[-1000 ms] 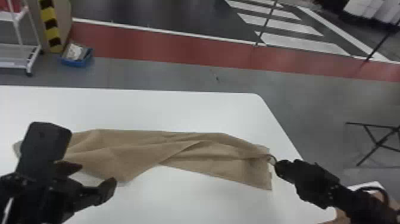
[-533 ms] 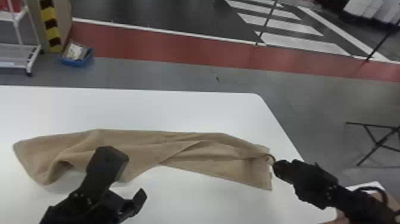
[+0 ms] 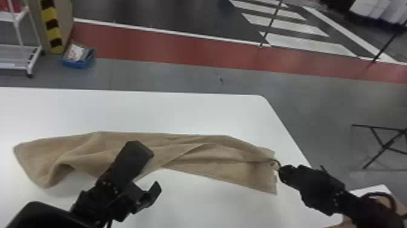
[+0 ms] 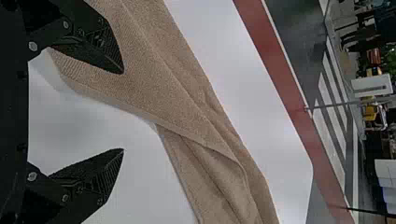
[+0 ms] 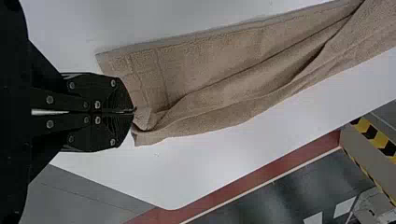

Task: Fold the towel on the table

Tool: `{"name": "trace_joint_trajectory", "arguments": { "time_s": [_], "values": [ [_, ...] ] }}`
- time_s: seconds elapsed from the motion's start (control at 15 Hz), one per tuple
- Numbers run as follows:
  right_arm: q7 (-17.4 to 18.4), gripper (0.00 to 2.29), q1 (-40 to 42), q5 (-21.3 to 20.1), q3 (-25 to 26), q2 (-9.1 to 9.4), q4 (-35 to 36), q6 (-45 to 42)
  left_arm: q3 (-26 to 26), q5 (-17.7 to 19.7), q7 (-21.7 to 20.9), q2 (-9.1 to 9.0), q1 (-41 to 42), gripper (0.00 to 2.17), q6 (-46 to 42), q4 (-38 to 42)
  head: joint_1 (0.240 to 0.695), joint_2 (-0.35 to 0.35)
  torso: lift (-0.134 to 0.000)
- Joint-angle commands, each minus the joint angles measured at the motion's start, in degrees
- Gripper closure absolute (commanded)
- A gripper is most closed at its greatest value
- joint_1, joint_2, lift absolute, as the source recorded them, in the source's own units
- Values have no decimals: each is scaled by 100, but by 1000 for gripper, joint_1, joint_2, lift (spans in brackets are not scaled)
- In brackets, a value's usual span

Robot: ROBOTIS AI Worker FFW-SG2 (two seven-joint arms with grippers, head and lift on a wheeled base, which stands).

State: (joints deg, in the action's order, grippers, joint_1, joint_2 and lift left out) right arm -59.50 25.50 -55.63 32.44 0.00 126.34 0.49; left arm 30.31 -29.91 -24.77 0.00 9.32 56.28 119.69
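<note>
In the head view the tan towel lies stretched across the table, creased and partly folded over itself. My left gripper is over the near edge of its left half, fingers wide apart. The left wrist view has that left gripper open, nothing between its fingers, the towel beyond. At the towel's right end, in the head view, is my right gripper. In the right wrist view the right gripper is closed on a bunched corner of the towel.
The table's right edge runs close past the right gripper. On the floor behind are a blue bin and a white rack. A black folding stand is off to the right, and a brown object lies beneath the right arm.
My left gripper has moved right along the towel from its left part, uncovering the towel's left end. The right gripper and the towel's right end have stayed put.
</note>
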Motion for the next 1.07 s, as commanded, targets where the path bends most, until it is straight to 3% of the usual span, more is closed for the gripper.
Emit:
{"name": "trace_joint_trajectory", "arguments": {
  "time_s": [0.0, 0.2, 0.33, 0.53, 0.8, 0.87, 1.0],
  "values": [
    [0, 1946, 25, 9, 8, 5, 13, -18, -105, -6, -28, -15, -115, 346, -236, -341, 695, -350, -125],
    [9, 1946, 25, 17, 8, 5, 4, 0, -175, -41, -98, -15, -150, 350, -253, -420, 695, -350, -125],
    [9, 1946, 25, 17, -1, 5, 4, 18, -175, -111, -177, -15, -150, 549, -236, -446, 695, -350, -125],
    [9, 1946, 25, 26, 17, 5, 4, 18, -245, -120, -309, -15, -150, 1119, -236, -490, 695, -350, -125],
    [9, 1946, 25, 44, 34, 5, -4, 18, -456, -111, -616, -15, -141, 1133, -200, -455, 695, -350, -125],
    [9, 1946, 25, 44, 34, 5, -4, 18, -509, -111, -687, -15, -132, 1352, -130, -455, 695, -350, -125],
    [9, 1946, 25, 44, 34, 5, -4, 18, -562, -94, -722, -15, -80, 1355, -95, -402, 695, -350, -125]
  ]
}}
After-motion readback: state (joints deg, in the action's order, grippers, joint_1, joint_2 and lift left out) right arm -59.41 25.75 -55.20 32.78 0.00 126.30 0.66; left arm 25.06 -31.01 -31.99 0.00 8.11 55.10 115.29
